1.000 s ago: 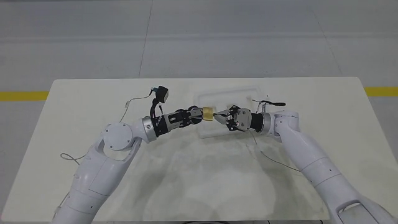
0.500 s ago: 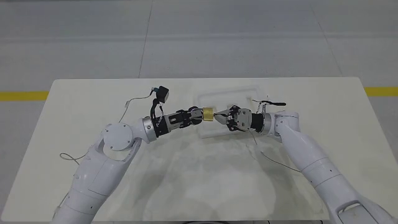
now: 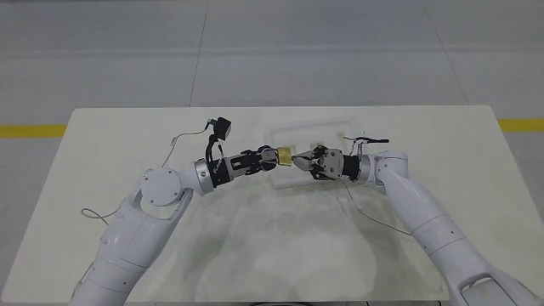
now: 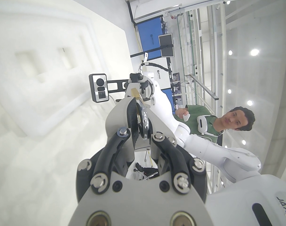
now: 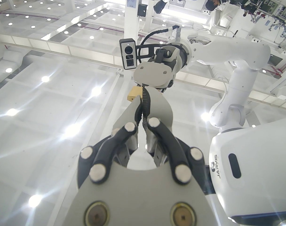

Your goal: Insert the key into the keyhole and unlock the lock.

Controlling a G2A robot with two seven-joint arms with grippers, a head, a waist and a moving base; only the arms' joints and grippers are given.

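We see a brass-yellow lock [image 3: 285,155] against the plain white table [image 3: 127,136] and a white moulded tray [image 3: 314,126]. The left gripper [image 4: 135,108] has pale grey fingers [image 4: 116,121] with black pads [image 4: 131,121]. The right gripper [image 5: 143,99] shows the same grey fingers [image 5: 159,106] and a black ribbed pad. The floor [image 3: 255,42] is grey with yellow stripes.

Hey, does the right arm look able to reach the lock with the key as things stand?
Probably yes. The right tool, shut on the key, faces the lock held in the left tool, with nothing between them. The keyhole itself is too small to see.
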